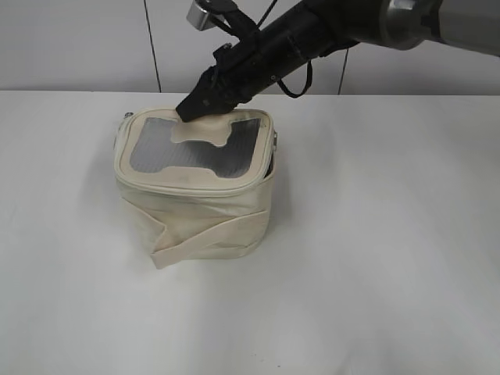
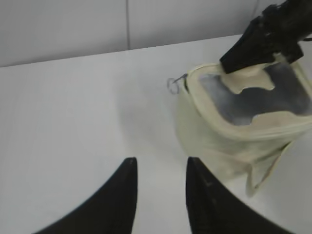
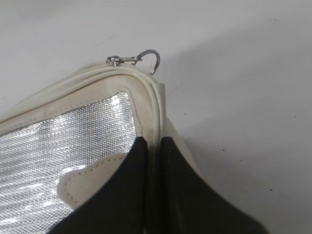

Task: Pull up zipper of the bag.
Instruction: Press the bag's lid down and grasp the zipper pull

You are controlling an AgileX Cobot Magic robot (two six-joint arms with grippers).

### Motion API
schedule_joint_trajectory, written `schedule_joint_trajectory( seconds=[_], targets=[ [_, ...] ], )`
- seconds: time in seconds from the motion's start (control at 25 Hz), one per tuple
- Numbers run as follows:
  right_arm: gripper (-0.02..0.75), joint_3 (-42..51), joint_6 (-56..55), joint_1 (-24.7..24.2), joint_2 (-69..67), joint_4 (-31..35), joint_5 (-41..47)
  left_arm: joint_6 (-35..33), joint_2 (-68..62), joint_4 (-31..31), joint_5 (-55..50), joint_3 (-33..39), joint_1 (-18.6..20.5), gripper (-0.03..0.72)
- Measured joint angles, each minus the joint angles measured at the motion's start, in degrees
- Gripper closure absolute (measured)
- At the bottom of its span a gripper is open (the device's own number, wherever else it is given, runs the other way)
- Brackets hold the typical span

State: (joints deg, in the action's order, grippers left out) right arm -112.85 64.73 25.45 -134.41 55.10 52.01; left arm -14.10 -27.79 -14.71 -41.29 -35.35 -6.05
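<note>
The cream bag [image 1: 195,207] stands on the white table with its grey H-panel lid facing up. It also shows in the left wrist view [image 2: 219,136] and the right wrist view [image 3: 73,126]. My right gripper [image 1: 191,109] reaches across to the lid's back edge and is shut on the lid rim [image 3: 153,141]. A silver zipper slider with a ring pull [image 3: 141,58] sits at the lid's corner, beyond the fingertips; it also shows in the left wrist view [image 2: 174,84]. A dark gap [image 1: 269,160] shows under the lid's right side. My left gripper [image 2: 161,163] is open and empty, apart from the bag.
A flat cream strap [image 1: 199,238] wraps across the bag's front. The white table [image 1: 391,273] stretches around the bag. A pale panelled wall [image 1: 78,47] stands behind it.
</note>
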Motion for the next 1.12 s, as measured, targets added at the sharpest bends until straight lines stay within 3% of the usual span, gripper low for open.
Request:
schedule_joint_trajectory(
  seconds=[0.24, 0.36, 0.48, 0.6, 0.68, 0.76, 0.88, 1.12],
  targets=[
    [0.687, -0.1, -0.1, 0.0, 0.0, -0.1, 1.5, -28.6, -29.5, -26.7, 8.4, -5.8, 1.5, 0.389],
    [0.687, -0.1, -0.1, 0.0, 0.0, -0.1, 2.0, -47.4, -42.0, -45.2, 1.4, -10.8, 7.0, 0.389],
    [0.687, -0.1, -0.8, 0.0, 0.0, -0.1, 2.2, -64.3, -53.6, -61.3, -8.4, -15.5, 15.7, 0.389],
    [0.689, -0.1, -1.5, -0.1, 0.0, -0.1, 2.4, -76.8, -63.7, -66.1, -15.3, -19.4, 21.4, 0.389],
    [0.689, -0.1, -1.8, -0.1, 0.0, -0.1, 2.5, -86.1, -69.3, -67.3, -17.8, -21.1, 21.5, 0.384],
    [0.689, -0.1, -2.3, -0.2, 0.0, -0.1, 2.5, -95.3, -74.2, -67.8, -18.6, -22.1, 19.3, 0.369],
    [0.689, -0.1, -3.3, -0.2, 0.0, -0.1, 2.5, -104.2, -78.4, -67.8, -14.4, -23.2, 14.8, 0.337],
    [0.689, -0.1, -4.1, -0.2, 0.0, -0.1, 2.6, -112.5, -82.2, -67.9, -8.8, -26.1, 9.6, 0.316]
  ],
)
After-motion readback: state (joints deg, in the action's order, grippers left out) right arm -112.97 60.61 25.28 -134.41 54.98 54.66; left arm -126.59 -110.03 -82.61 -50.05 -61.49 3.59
